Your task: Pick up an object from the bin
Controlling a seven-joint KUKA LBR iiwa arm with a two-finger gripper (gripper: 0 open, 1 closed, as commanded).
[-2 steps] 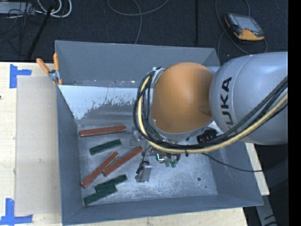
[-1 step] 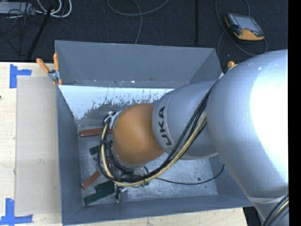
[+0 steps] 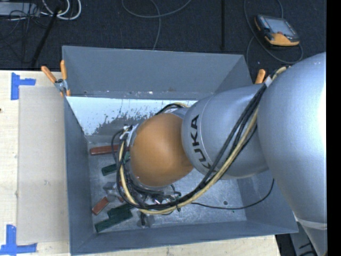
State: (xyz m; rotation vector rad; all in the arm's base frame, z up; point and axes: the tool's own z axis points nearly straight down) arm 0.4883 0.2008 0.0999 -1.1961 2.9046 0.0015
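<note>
My gripper pokes out as a dark part from under the arm's orange cover, low over the front left of the bin floor. Just left of it lies a long dark green piece, slanting along the front wall. A small red-brown block rests a little further left. Up the left side sit a small dark green piece and a flat red-brown bar. The orange cover hides whatever lies directly beneath it.
The arm comes in from the right and covers the middle and right of the bin. A small grey piece lies by the left wall. Bundled cables loop around the cover close to the bin floor.
</note>
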